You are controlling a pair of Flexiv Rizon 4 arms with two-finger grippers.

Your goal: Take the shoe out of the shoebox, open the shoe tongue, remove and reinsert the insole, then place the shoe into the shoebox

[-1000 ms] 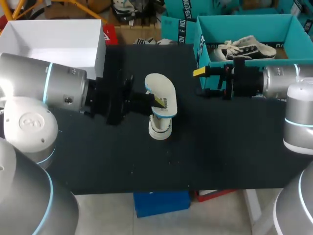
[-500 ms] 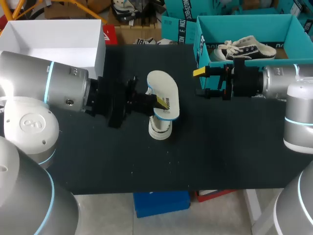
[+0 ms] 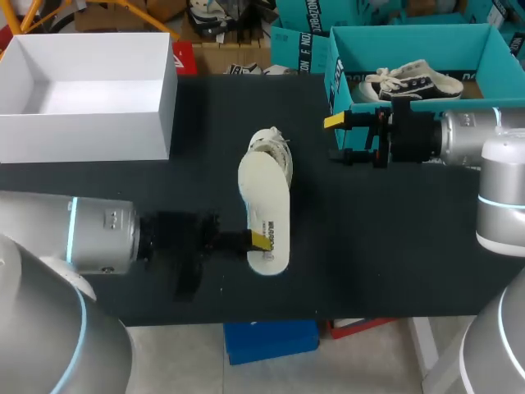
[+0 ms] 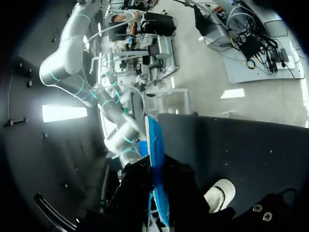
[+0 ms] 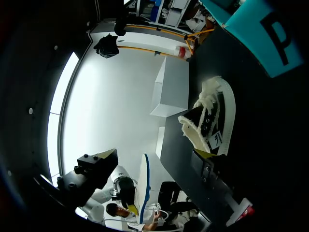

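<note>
While left end effector grips insole | shoe beyond

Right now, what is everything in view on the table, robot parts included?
table: 1, black, under everything.
white box: 1, white, open, far left of the table.
teal box: 1, teal, open, far right.
boxed shoe: 1, white and black, inside the teal box.
loose shoe: 1, black with white laces and sole, on the table near the middle.
insole: 1, white with a blue edge, out of the loose shoe, held over the table.
left fingers: yellow-tipped, shut on the insole.
right fingers: yellow-tipped, open, empty, in front of the teal box.
</note>
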